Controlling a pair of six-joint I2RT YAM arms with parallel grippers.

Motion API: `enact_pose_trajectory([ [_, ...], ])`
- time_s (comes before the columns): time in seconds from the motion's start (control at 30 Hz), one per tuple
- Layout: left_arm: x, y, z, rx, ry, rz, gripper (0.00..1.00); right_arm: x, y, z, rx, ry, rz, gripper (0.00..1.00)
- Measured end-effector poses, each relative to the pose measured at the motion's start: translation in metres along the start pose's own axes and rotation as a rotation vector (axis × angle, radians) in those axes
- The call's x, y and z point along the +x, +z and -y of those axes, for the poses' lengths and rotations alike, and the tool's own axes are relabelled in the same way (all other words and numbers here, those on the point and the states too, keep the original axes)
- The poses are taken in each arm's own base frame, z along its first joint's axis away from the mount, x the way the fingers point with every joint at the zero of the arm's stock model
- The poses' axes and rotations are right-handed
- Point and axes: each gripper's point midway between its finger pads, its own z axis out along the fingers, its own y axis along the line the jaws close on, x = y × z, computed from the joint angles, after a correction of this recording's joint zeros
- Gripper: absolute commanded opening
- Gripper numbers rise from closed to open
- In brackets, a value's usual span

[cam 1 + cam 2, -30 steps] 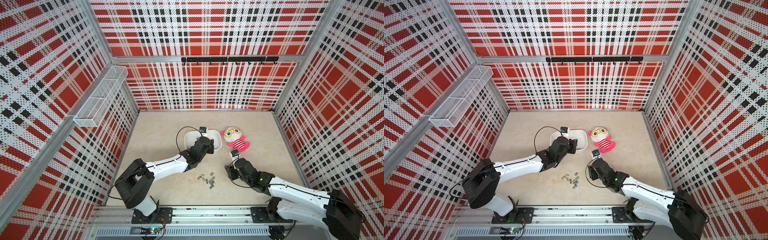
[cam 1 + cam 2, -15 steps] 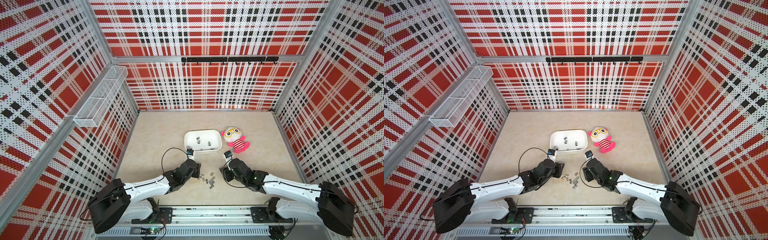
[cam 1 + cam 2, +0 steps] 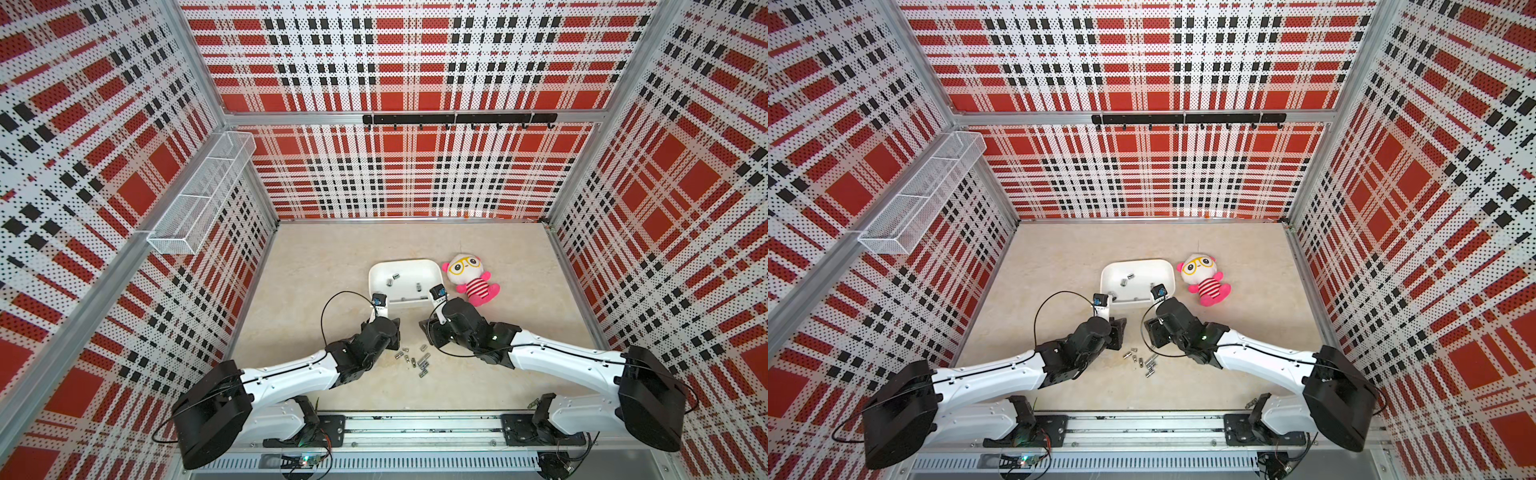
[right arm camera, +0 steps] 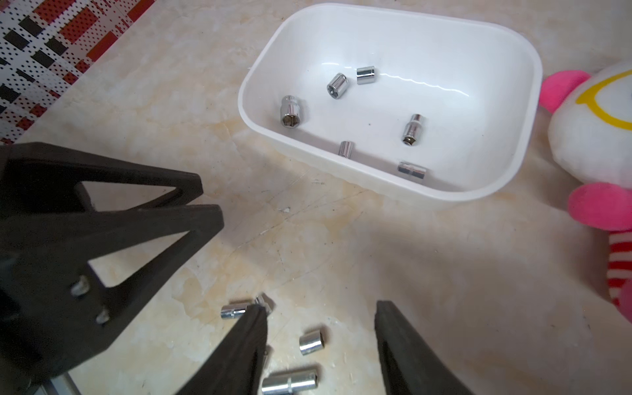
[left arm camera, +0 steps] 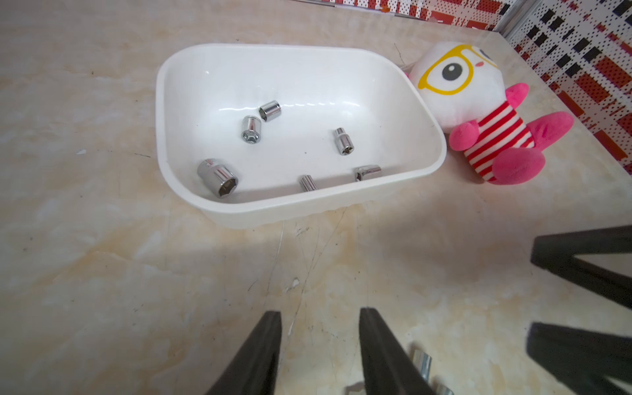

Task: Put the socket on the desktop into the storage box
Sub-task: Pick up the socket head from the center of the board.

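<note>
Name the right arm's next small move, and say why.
Probably lower the right gripper slightly and close on the short socket: in the wrist view it lies on the table between the open fingers. The storage box already holds six sockets.

One storage box [image 5: 158,113], six sockets [image 5: 217,178] inside, one plush doll [image 5: 492,136] just right, one wire-mesh basket [image 3: 199,195] far left, several loose sockets [image 4: 311,342] on near desk [image 5: 102,239], number unclear

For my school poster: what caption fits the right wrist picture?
Open right end effector by loose sockets; six lie in the storage box.
</note>
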Motion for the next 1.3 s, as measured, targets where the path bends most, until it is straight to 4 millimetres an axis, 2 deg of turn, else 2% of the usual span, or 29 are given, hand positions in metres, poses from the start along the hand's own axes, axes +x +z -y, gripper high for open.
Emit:
enact_pose_trajectory([
  [0.17,-0.008,-0.006,0.000,0.013,-0.017,0.032,0.43,0.030,0.024,0.001,0.002,-0.011,-0.103,0.51],
  [0.27,-0.007,-0.006,0.000,0.015,-0.018,0.031,0.43,0.040,0.028,0.000,0.004,-0.011,-0.135,0.51],
  [0.4,-0.006,-0.005,0.001,0.019,-0.017,0.028,0.43,0.044,0.027,-0.003,0.000,-0.015,-0.147,0.51],
  [0.5,-0.005,-0.004,0.001,0.017,-0.015,0.024,0.44,0.048,0.027,-0.002,0.005,-0.019,-0.161,0.47],
  [0.67,0.001,0.000,0.000,0.007,-0.005,0.006,0.43,0.064,0.040,0.001,0.024,-0.034,-0.228,0.42],
  [0.8,0.006,0.002,-0.001,0.002,0.002,-0.007,0.44,0.076,0.043,-0.003,0.022,-0.057,-0.269,0.43],
  [0.97,0.008,0.003,-0.002,-0.003,0.007,-0.015,0.43,0.080,0.041,-0.011,0.005,-0.081,-0.290,0.45],
  [1.3,0.010,0.005,-0.003,-0.014,0.013,-0.021,0.43,0.091,0.041,-0.012,0.011,-0.115,-0.335,0.44],
])
